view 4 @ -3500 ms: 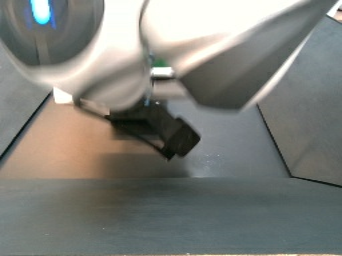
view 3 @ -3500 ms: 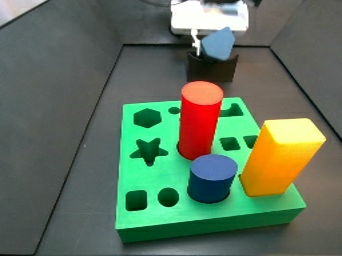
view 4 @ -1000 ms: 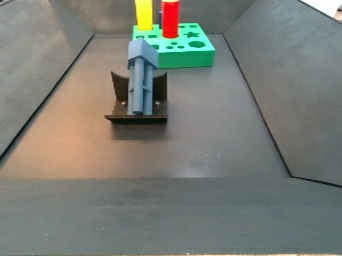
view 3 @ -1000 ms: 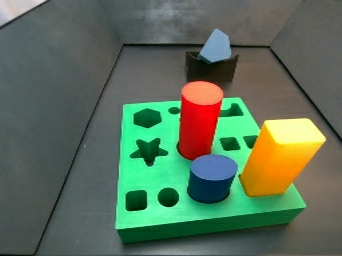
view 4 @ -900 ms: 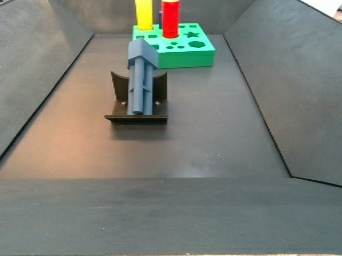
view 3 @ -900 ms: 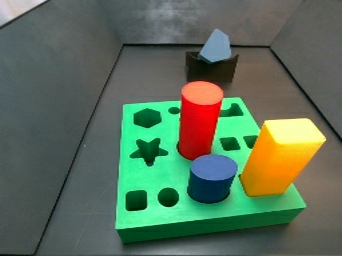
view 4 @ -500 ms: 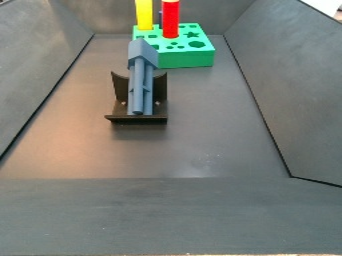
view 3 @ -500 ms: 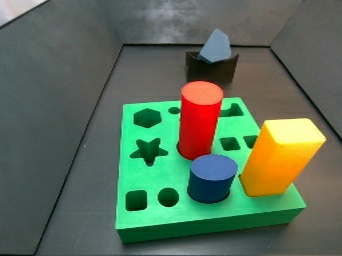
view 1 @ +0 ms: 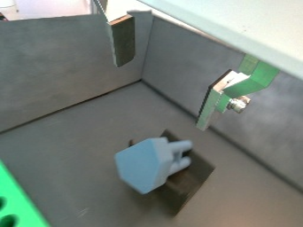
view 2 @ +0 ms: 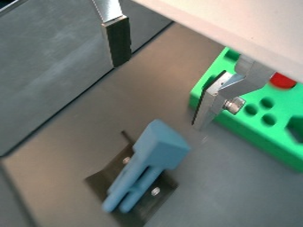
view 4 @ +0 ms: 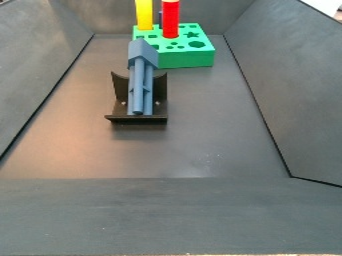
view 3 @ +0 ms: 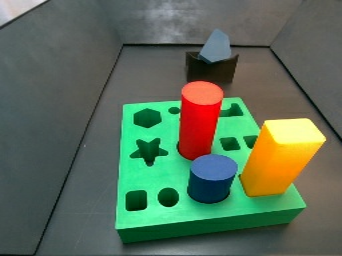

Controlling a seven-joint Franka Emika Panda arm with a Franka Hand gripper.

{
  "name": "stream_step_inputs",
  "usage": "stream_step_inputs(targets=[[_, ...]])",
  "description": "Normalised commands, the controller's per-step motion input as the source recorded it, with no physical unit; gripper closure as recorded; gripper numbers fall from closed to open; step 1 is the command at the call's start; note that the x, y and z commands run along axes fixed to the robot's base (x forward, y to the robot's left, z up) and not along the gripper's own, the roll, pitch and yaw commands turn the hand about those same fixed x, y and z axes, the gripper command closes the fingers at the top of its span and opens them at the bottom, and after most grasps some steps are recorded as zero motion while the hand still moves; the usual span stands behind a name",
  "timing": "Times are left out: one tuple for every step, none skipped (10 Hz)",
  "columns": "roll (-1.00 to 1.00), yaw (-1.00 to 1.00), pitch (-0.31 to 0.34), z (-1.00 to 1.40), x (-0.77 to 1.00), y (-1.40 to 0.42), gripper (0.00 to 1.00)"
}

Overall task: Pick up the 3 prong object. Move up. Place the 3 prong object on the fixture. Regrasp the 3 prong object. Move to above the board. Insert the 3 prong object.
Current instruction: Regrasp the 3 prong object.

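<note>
The grey-blue 3 prong object (view 3: 215, 44) rests in the notch of the dark fixture (view 3: 210, 69), pointed end up; both also show in a side view, the object (view 4: 142, 66) and the fixture (view 4: 135, 113). My gripper (view 1: 166, 69) is open and empty, well above the object (view 1: 151, 163); it is out of both side views. In a wrist view my gripper (view 2: 158, 75) hangs over the object (view 2: 144, 167) and fixture (view 2: 112, 199). The green board (view 3: 201, 210) lies in front of the fixture and shows in another view (view 2: 263, 124).
The board bears a red cylinder (view 3: 198, 118), a dark-blue short cylinder (view 3: 211, 178) and a yellow block (view 3: 279, 155). Dark walls (view 4: 40, 60) enclose the floor on all sides.
3.5 s ago my gripper was at the fixture with the object; since 1.0 s ago it is out of the side views and nothing there has moved.
</note>
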Motion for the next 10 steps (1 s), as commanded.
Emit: stream_step_inputs(targets=[[1.0,0.05,0.083,-0.01,0.08,-0.03,0.0],[1.0,0.06,0.092,-0.01,0.09,-0.04,0.0],[1.0,0.07,0.12,-0.02,0.11,-0.04,0.0],[1.0,0.08,0.142,-0.02,0.12,-0.05,0.0],[1.0,0.09,0.164,-0.02,0.14,-0.05,0.0],[1.0,0.11,0.182,-0.02,0.16,-0.05,0.0],[1.0,0.13,0.203,-0.01,0.19,-0.05,0.0],[1.0,0.17,0.235,-0.02,0.23,-0.06,0.0],[1.0,0.21,0.256,-0.02,0.27,-0.06,0.0],[0.87,0.26,0.244,-0.02,0.33,-0.06,0.0]])
